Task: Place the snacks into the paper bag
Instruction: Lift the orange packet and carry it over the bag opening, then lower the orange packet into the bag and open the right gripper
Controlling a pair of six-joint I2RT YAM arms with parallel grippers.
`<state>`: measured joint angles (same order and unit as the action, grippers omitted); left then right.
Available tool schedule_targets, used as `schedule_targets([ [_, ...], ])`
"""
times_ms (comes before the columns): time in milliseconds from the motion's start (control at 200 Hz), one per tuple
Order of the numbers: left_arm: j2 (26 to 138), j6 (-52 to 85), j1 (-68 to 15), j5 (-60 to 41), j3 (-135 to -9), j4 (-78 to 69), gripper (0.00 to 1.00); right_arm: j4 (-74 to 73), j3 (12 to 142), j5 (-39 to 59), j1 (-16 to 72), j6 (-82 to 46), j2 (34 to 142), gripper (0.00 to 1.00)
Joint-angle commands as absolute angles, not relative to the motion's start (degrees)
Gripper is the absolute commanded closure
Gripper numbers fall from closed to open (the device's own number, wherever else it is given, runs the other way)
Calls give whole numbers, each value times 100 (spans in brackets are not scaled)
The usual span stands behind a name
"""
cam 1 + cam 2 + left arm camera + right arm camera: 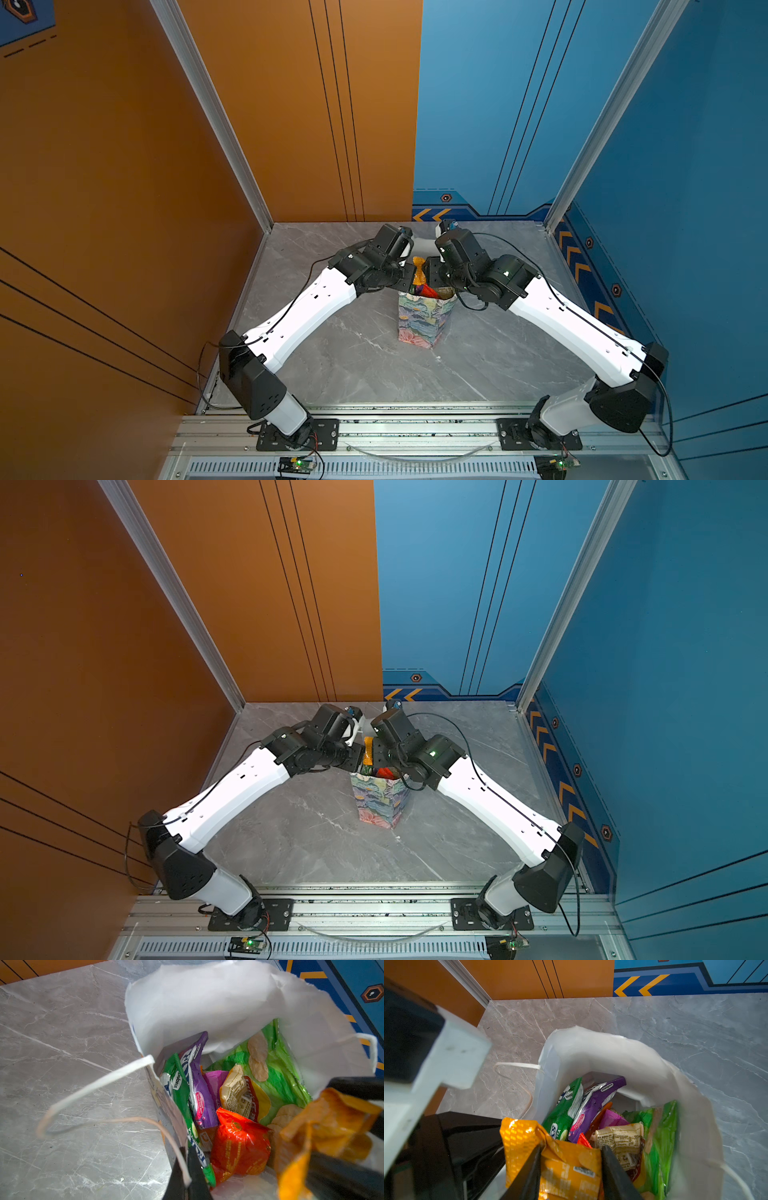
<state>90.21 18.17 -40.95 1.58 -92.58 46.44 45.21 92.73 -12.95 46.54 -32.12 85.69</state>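
The paper bag (424, 320) stands upright in the middle of the table (332, 365), its rim pinched tight in the left hand (187, 1180). The right hand (571, 1167), jaws partly apart, grips an orange packet (525, 1136) over the bag's mouth. A green crisp packet (280, 1076), a purple Fox's packet (199, 1088) and a red packet (239, 1142) lie inside.

Snack pkts (239, 1105) in paper bag (207, 1001)

paper bag (424, 322): pastel floral | orange packet (566, 1167): yellow-checked | table (353, 365): grey marble

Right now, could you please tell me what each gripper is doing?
Left gripper: closed on the rim of the paper bag.
Right gripper: closed on the orange packet.
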Motion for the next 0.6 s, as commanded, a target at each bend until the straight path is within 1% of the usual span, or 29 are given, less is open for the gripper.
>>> schedule_targets([
  [0,8837,1708,-4166,255,-9211,4516,98,4678,9398,-1446,4662,-3103,8603,70],
  [135,8834,1705,-4166,268,-9211,4518,98,4692,9331,-1153,4606,-3160,8679,70],
  [205,8833,1704,-4167,272,-9211,4518,99,4697,9334,-1082,4603,-3161,8692,68],
  [235,8831,1705,-4166,272,-9211,4518,98,4709,9334,-1077,4605,-3163,8688,65],
  [310,8830,1705,-4165,272,-9211,4518,99,4715,9321,-1132,4594,-3173,8661,53],
  [370,8832,1707,-4167,272,-9211,4518,98,4715,9302,-1172,4586,-3181,8625,48],
  [511,8831,1705,-4165,272,-9211,4515,98,4737,9323,-1298,4588,-3164,8545,40],
  [596,8833,1705,-4175,281,-9204,4515,98,4779,9346,-1371,4587,-3154,8500,39],
])
